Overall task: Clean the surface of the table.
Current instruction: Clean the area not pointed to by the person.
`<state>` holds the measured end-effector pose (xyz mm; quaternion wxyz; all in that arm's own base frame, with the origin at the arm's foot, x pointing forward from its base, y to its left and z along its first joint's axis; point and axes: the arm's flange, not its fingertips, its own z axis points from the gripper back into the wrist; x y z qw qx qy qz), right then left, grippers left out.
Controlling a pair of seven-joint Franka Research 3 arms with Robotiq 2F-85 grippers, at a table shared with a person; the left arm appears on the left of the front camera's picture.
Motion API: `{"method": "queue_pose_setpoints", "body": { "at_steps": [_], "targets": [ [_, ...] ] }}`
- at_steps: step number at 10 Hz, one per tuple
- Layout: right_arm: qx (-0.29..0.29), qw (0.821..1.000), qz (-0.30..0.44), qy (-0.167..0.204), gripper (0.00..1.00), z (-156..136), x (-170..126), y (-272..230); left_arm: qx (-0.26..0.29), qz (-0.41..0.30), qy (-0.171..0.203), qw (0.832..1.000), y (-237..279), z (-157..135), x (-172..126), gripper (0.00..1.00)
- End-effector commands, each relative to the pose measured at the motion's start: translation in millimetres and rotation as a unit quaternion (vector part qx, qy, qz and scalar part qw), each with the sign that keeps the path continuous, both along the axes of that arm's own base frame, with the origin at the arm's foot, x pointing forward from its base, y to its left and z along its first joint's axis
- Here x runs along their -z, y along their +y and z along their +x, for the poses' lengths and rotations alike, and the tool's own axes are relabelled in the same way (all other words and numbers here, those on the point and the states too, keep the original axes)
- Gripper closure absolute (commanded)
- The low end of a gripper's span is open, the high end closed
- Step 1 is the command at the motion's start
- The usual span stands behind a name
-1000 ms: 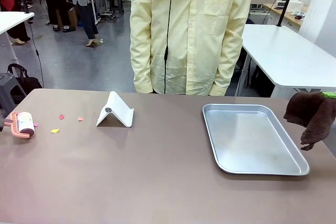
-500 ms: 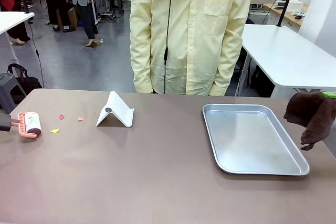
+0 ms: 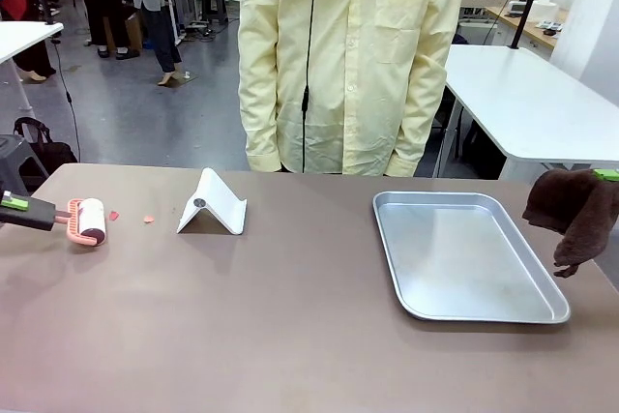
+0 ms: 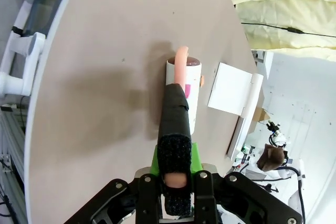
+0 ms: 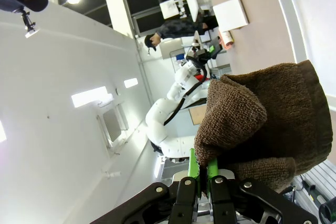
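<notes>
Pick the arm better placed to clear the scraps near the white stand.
Left. The left gripper grips the lint roller, resting on the table beside the red scrap and orange scrap. The right gripper holds a brown cloth beyond the right edge, past the tray.

The bench [image 3: 290, 336] has a smooth, matt taupe-brown top. The tray [image 3: 455, 253] on the right is bare metal with a dull satin sheen. The towel [image 3: 575, 215] is rough brown terry cloth. The lint roller [image 3: 89, 221] has a pink plastic frame and a coarse black grip; the stand [image 3: 215, 202] is smooth and white.
</notes>
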<state>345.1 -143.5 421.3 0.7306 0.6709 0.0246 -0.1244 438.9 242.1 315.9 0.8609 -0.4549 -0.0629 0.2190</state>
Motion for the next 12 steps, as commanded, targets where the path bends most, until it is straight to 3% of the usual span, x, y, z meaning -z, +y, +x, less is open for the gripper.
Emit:
{"method": "queue_pose_setpoints", "body": {
  "at_steps": [1,12],
  "targets": [
    [-0.003,1.000,0.009,-0.012,0.94,1.5,-4.8,-1.9,-0.005,0.022,0.028,0.999,-6.1,14.8,16.4,0.78],
    [-0.003,1.000,0.009,-0.012,0.94,1.5,-4.8,-1.9,0.066,0.030,0.064,0.995,-101.2,78.6,9.7,0.78]
  ]
}}
